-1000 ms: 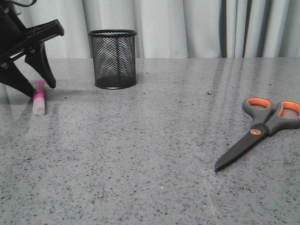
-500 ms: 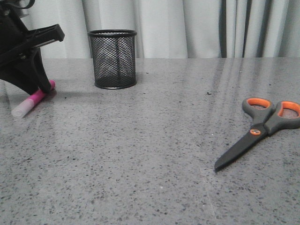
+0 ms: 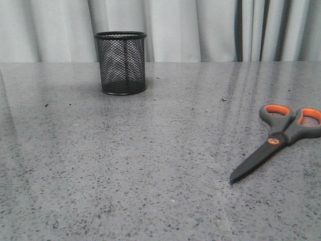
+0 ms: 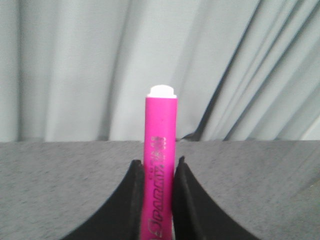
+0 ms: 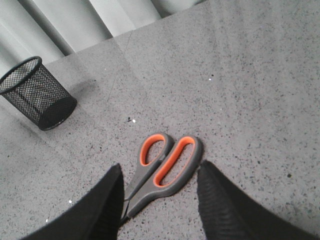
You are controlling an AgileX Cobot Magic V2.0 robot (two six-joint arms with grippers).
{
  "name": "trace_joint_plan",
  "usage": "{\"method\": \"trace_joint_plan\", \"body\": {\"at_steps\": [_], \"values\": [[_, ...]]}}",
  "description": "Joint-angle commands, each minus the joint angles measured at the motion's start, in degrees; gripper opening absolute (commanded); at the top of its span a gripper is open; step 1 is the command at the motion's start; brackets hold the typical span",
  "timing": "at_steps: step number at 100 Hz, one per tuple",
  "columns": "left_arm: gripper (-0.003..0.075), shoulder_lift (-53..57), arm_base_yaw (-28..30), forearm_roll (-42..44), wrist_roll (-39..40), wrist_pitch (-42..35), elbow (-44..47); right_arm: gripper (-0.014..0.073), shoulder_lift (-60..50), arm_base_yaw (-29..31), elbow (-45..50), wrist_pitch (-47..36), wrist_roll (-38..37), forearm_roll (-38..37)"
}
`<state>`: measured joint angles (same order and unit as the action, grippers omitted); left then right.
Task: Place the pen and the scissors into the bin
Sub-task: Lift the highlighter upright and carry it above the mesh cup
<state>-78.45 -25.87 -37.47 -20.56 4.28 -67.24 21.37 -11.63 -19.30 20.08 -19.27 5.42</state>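
Observation:
The magenta pen [image 4: 160, 150] stands upright between the fingers of my left gripper [image 4: 158, 167], which is shut on it; its whitish end points up towards the curtain. Pen and left gripper are out of the front view. The black mesh bin [image 3: 121, 63] stands upright at the back left of the table and also shows in the right wrist view [image 5: 36, 93]. The scissors [image 3: 279, 139] lie flat at the right, blades pointing to the front left. My right gripper [image 5: 159, 175] is part open, off to the right of the scissors' orange-lined loops [image 5: 167, 162], not touching them.
A grey speckled table [image 3: 150, 165] carries everything. A pale curtain [image 3: 200, 27] hangs along its far edge, right behind the bin.
My left gripper closed on the pen at the table's left, tipped it, then lifted it out of the front view. The scissors and bin have not moved.

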Motion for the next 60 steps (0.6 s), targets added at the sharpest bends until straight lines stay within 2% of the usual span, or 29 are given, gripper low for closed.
{"method": "trace_joint_plan", "body": {"at_steps": [1,12,29,60], "values": [[-0.0018,-0.8,-3.8,-1.6,-0.5,-8.1,-1.6,0.0309,0.9,-0.1,-2.2,-5.0,0.2,-0.6],[-0.0018,-4.1,-6.5,-1.6,-0.5,-13.1,-1.6,0.0309,0.9,-0.1,-2.2,-5.0,0.2,-0.6],[-0.0018,-9.1,-7.1,-1.6,-0.3,-20.2,-1.6,0.0309,0.9,-0.1,-2.2,-4.7,0.2,-0.6],[-0.0017,-14.0,-7.1,0.6,-0.1,-25.4,-1.6,0.0309,0.9,-0.1,-2.2,-3.1,0.2,-0.6]]}}
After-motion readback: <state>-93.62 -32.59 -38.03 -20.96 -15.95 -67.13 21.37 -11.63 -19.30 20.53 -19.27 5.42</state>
